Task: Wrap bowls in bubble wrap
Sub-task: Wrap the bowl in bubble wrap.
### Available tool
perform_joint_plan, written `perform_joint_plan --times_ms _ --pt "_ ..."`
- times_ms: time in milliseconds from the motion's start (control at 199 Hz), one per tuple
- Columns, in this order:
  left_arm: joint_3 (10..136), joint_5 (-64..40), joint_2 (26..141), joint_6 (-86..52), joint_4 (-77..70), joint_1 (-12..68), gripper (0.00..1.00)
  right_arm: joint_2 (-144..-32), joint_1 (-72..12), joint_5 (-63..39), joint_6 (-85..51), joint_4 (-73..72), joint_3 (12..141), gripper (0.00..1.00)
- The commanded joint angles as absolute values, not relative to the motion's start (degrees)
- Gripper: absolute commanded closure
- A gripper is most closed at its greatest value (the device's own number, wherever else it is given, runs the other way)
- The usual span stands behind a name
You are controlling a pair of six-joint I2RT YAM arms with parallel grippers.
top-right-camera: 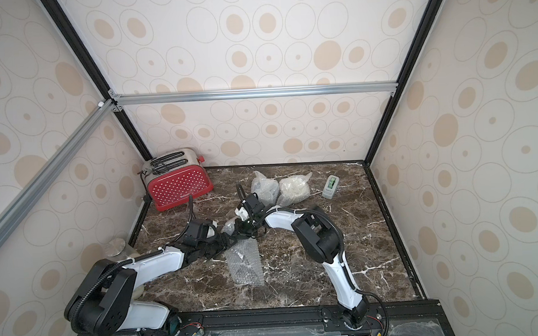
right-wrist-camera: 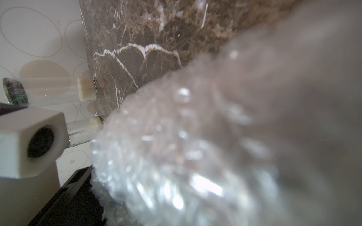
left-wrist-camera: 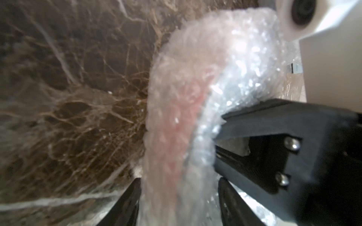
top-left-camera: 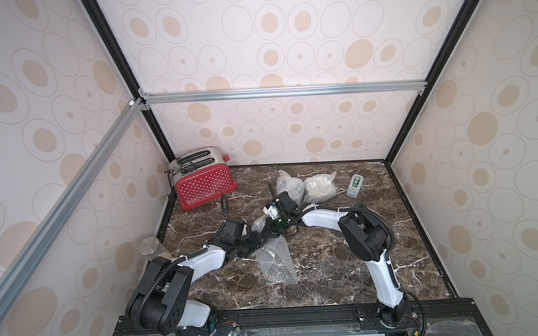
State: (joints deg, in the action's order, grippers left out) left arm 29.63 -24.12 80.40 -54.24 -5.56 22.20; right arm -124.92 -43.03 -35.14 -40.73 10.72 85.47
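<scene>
My right fingers [left-wrist-camera: 244, 117] are pinched tight on a fold of the bubble wrap [left-wrist-camera: 186, 94]. My left fingers [left-wrist-camera: 133, 195] are spread part-way, one on each side of that bunched wrap. I cannot tell whether they press it. Both sets of fingers sit almost tip to tip, close over the table [top-left-camera: 344, 271]. A pinkish shade shows through the wrap between my left fingers, too blurred to name.

In both top views the rest of the sheet trails down from the fingers and lies on the table on their near side. Just beyond my right fingers sit a greyish wrapped bundle [top-left-camera: 288, 186] and a whitish wrapped bundle [top-left-camera: 320, 188], touching. Well out past the left fingers is a red toaster [top-left-camera: 204, 181]. Past the right is a tape dispenser [top-left-camera: 355, 185].
</scene>
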Motion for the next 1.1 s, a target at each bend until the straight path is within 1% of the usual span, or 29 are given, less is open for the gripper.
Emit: perform_joint_plan --times_ms 0,136,252,302,357,408,438,483,639,805,967,1097 --pt "29.2 -22.9 81.2 -55.8 -8.2 21.8 0.46 -125.9 -43.2 -33.7 -40.1 14.4 83.8 0.91" --pt "30.0 -23.3 83.2 -54.9 -8.4 21.8 0.48 -126.0 -43.2 -34.2 -40.4 13.6 83.6 0.91" --pt "30.0 -25.0 86.8 -55.6 -12.0 21.8 0.48 -125.7 -43.2 -34.9 -40.5 13.4 83.8 0.88" --pt "29.9 -25.8 88.6 -56.2 -13.9 21.7 0.48 -125.5 -43.1 -35.4 -40.4 13.4 83.9 0.83" --pt "29.9 -26.6 90.3 -56.7 -15.5 21.8 0.48 -124.7 -43.1 -35.9 -40.3 13.5 83.8 0.72" --pt "30.0 -26.7 91.5 -56.7 -15.9 21.8 0.48 -123.8 -43.0 -36.4 -40.1 13.5 83.7 0.64" --pt "30.0 -26.6 92.0 -56.6 -15.9 21.8 0.48 -123.3 -42.8 -36.6 -39.9 13.7 83.7 0.61" --pt "30.1 -26.4 92.5 -56.5 -15.4 21.6 0.48 -122.4 -42.7 -37.2 -39.7 14.2 83.9 0.59" --pt "30.1 -25.4 92.8 -56.3 -14.0 21.6 0.48 -118.3 -41.5 -37.2 -38.0 17.9 84.7 0.57" --pt "30.5 -24.4 92.1 -56.1 -12.2 21.7 0.48 -111.0 -39.2 -33.7 -34.0 24.3 83.0 0.55" --pt "30.9 -24.2 92.0 -56.2 -11.4 21.6 0.48 -102.7 -35.5 -31.5 -30.2 28.1 75.3 0.54" --pt "31.3 -24.0 91.6 -56.3 -10.6 21.6 0.48 -95.2 -34.0 -32.8 -26.9 26.7 63.6 0.54"
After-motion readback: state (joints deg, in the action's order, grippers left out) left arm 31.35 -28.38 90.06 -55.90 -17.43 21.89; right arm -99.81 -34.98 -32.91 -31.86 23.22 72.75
